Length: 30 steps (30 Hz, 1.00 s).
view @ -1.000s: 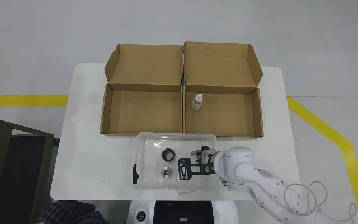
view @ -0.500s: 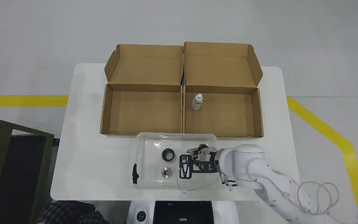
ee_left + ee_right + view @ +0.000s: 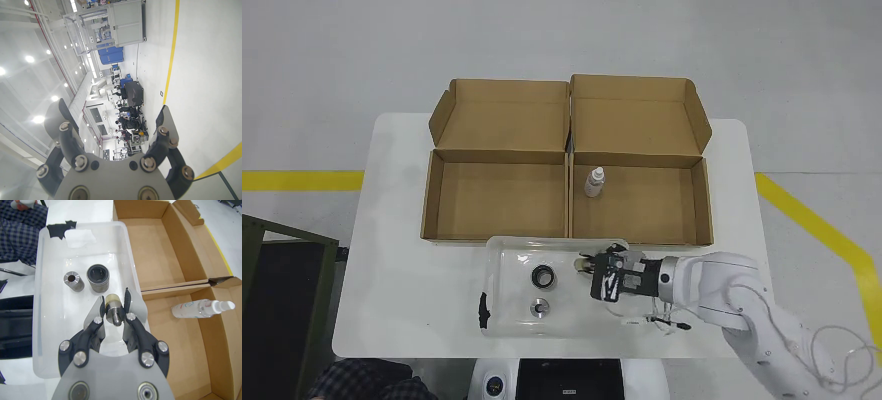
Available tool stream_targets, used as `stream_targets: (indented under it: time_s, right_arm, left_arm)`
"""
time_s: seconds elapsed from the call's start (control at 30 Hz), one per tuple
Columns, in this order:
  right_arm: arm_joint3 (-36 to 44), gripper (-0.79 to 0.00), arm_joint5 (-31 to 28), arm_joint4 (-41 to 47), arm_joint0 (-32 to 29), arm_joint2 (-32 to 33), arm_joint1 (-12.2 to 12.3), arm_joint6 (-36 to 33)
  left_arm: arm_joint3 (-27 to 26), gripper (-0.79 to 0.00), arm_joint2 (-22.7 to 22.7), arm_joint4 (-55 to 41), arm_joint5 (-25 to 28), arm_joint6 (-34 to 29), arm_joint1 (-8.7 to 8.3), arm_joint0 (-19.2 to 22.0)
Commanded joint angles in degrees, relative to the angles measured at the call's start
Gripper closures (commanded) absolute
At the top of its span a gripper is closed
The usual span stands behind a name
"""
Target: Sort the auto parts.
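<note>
Our right claw (image 3: 114,297) rises above the right part of the clear bin (image 3: 130,256), clamped on the threaded stud (image 3: 113,311) over the bin. We should clear the rim fully before crossing. Our left claw (image 3: 113,105) stands apart.

Top cam: high overhead, facing straight down on whole table (image 3: 392,250). R wrist cam: close above clear bin (image 3: 36,313) at table's robot-side edge, facing boxes (image 3: 160,256); shares both w/ top. L wrist cam: faces room, off-table.
</note>
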<state>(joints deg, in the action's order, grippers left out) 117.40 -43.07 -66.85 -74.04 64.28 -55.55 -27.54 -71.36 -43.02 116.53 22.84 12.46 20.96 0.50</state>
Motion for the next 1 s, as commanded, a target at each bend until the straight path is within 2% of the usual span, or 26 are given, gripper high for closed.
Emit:
stream_targets:
  time_s: [0.0,0.17,0.3,0.5,0.97]
  right_arm:
    - [-0.55,0.0,2.09,0.46,-1.01,2.52,0.15,3.71]
    - [-1.82,0.0,3.36,3.25,-4.88,8.3,0.57,13.46]
    - [-2.28,0.0,3.27,5.05,-6.99,12.0,0.83,18.11]
    - [-2.4,0.0,1.53,7.33,-8.76,15.67,1.09,21.98]
    - [-2.16,0.0,-0.58,9.69,-8.75,17.38,0.92,26.65]
  left_arm:
    - [0.0,-0.785,0.0,0.0,0.0,0.0,0.0,0.0]
    - [0.0,-0.785,0.0,0.0,0.0,0.0,0.0,0.0]
    - [0.0,-0.785,0.0,0.0,0.0,0.0,0.0,0.0]
    - [0.0,-0.785,0.0,0.0,0.0,0.0,0.0,0.0]
    - [0.0,-0.785,0.0,0.0,0.0,0.0,0.0,0.0]
